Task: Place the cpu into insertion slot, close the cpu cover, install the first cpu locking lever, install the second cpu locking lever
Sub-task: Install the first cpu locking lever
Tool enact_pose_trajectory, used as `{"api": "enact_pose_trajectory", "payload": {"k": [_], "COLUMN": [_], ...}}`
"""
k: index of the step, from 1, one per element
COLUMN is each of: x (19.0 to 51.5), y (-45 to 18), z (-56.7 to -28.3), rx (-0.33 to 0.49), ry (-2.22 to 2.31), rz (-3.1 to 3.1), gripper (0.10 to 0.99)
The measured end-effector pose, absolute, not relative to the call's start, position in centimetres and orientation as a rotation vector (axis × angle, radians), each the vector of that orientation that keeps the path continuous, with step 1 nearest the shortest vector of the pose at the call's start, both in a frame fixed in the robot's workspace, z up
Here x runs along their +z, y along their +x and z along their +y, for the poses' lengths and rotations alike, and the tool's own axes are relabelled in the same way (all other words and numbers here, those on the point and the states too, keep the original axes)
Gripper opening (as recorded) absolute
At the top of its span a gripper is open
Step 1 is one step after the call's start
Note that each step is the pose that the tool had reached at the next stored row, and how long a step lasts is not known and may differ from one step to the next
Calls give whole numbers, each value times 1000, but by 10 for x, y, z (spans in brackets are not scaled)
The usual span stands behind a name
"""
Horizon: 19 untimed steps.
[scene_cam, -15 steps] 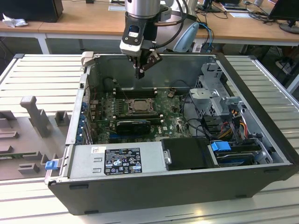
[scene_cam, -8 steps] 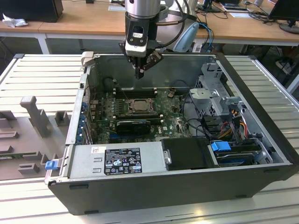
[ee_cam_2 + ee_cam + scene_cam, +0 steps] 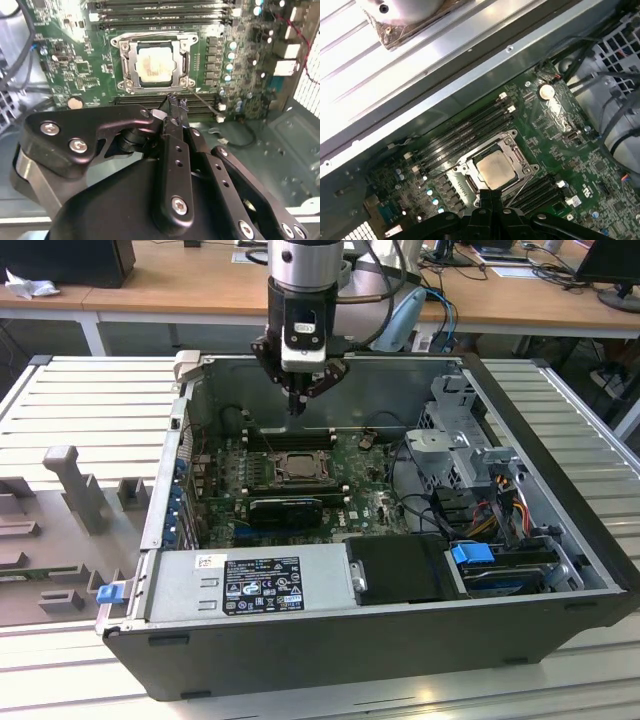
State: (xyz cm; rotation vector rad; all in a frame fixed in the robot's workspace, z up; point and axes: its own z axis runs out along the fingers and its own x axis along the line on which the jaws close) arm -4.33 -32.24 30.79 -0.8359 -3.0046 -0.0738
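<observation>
The hand [image 3: 297,403] hangs inside the computer case [image 3: 400,640], above the motherboard [image 3: 365,502]; the cpu [image 3: 297,466] sits in the insertion slot [image 3: 278,476] just below it.

pale silvery-beige cpu [image 3: 155,66], silvery cpu cover [image 3: 131,67], green motherboard [image 3: 75,60].

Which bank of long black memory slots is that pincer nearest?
The bank on the socket's far side in the exterior view, toward the case's back wall. The pincer hangs above it; the other bank lies nearer the camera.
</observation>
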Motion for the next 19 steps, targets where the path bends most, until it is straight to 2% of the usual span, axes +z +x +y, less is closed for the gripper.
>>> {"api": "enact_pose_trajectory", "payload": {"k": [19], "x": [308], "y": [-44], "z": [-322], "rx": [-69], "ry": [-469], "rz": [-3078], "gripper": [106]}}
